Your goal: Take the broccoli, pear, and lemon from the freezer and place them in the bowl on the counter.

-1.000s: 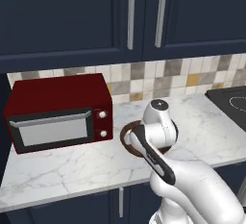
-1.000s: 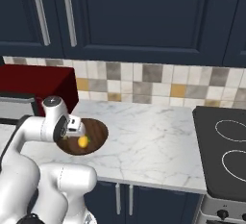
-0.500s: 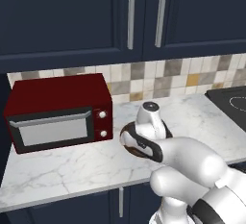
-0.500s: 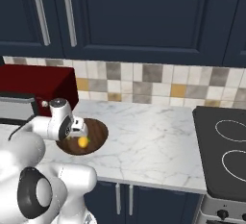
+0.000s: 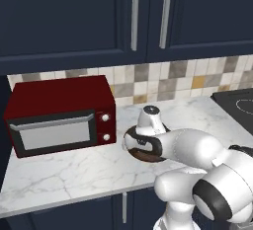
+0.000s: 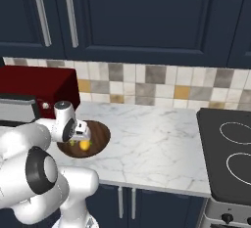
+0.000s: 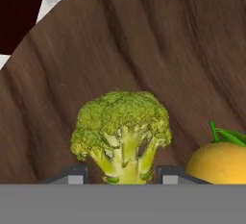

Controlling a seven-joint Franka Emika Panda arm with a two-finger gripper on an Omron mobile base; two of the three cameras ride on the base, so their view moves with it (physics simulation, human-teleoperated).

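The dark wood-grain bowl (image 6: 99,132) sits on the white marble counter (image 6: 157,134) beside the microwave. My gripper (image 6: 78,133) hangs low over the bowl's left half, open around the broccoli (image 7: 122,127), whose pale stem stands between the fingertips (image 7: 77,175) just above the bowl floor (image 7: 144,50). The lemon (image 7: 218,163) lies in the bowl right beside it, also seen as a yellow spot, the lemon (image 6: 85,145). In the left base view my arm covers most of the bowl (image 5: 148,157). The pear and the freezer are out of view.
A dark red microwave (image 5: 59,115) stands on the counter (image 5: 64,170) just left of the bowl. A black cooktop (image 6: 230,148) lies at the right end. Navy wall cabinets with long handles hang above the tiled backsplash.
My hand has come down and a little left, closer into the bowl, while the elbow has swung up large in front of both base cameras. The lemon has stayed in place.
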